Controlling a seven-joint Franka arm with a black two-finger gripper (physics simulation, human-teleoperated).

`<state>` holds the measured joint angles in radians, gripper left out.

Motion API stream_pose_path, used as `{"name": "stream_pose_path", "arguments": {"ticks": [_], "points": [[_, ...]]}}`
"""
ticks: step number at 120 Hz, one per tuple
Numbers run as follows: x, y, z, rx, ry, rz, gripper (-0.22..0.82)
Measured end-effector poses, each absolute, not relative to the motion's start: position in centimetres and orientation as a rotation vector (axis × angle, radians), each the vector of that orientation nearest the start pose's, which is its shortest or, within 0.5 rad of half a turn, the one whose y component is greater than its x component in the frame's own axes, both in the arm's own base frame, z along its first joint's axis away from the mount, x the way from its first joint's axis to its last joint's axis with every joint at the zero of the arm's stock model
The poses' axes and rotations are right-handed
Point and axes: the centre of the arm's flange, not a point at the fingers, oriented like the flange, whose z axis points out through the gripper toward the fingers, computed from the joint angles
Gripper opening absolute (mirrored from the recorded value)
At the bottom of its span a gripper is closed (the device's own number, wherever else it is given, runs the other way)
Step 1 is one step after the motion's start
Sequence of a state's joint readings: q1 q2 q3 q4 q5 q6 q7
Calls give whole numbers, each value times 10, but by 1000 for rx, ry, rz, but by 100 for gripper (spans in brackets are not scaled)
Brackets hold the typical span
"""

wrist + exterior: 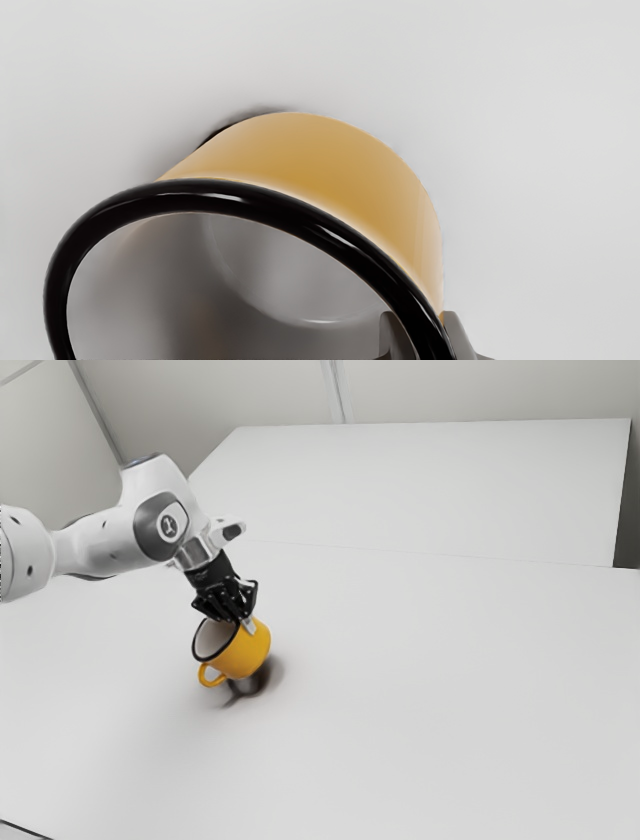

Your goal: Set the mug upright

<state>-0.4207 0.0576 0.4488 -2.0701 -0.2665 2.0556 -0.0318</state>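
Left of centre in the exterior view, our gripper (pixel 243 623) holds a tilted yellow mug (pixel 249 653), its mouth facing upper left, its handle (pixel 202 674) at lower left. In the wrist view, our nearly closed fingers (pixel 457 336) pinch the wall at the black rim (pixel 280 205), one inside the mug, one outside.

Exterior view looks down from beside the arm (pixel 104 543); wrist view (nearer) faces the shared mug (pixel 320 165)
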Motion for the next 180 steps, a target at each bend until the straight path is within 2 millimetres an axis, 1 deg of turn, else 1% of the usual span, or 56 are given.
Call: {"name": "stream_pose_path", "arguments": {"ticks": [21,43,60,81,98,136,154,160,169,180], "points": [[556,-24,389,-3180,-346,221,-18],[564,-32,374,-3065,-437,313,-18],[566,-33,366,-3002,-502,353,-18],[581,-37,357,-2934,-565,377,-18],[585,-38,347,-2895,-610,406,-18],[587,-40,334,-2878,-702,424,-18],[587,-40,334,-2887,-734,423,16],[587,-40,335,-2892,-744,423,25],[588,-40,337,-2898,-755,420,36],[588,-38,343,-2908,-769,412,44]]}}
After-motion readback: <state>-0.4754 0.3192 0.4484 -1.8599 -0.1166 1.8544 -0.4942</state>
